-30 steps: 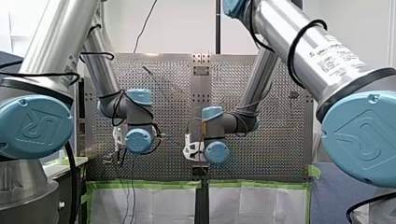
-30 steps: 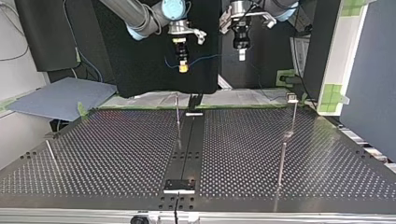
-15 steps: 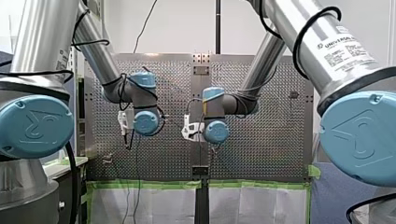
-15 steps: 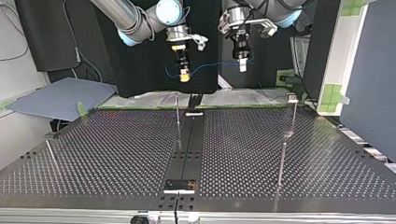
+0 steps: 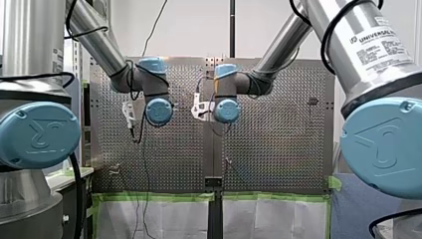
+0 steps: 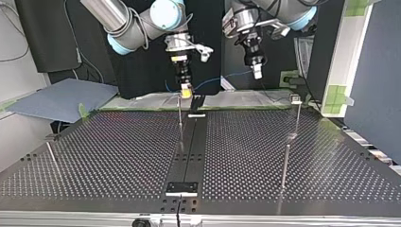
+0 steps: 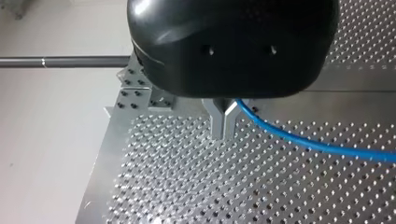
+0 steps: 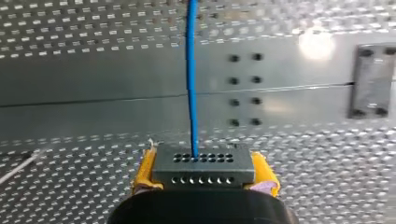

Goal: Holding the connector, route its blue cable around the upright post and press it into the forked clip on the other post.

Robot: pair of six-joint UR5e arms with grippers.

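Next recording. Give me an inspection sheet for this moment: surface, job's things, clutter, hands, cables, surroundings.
Surface: perforated metal table with a dark centre strip.
Job's things: grey block connector with rows of holes; thin upright metal post; clip-topped post, its fork too small to make out.
Clutter: nothing seen.
Hands: right hand, yellow pads, shut on the connector, just above the thin post's top; left hand, metal fingers shut on the blue cable.
Cables: the blue cable hangs between the two hands, not yet around either post.
Surroundings: green tape on a white panel; blue-grey sheet beside the table.
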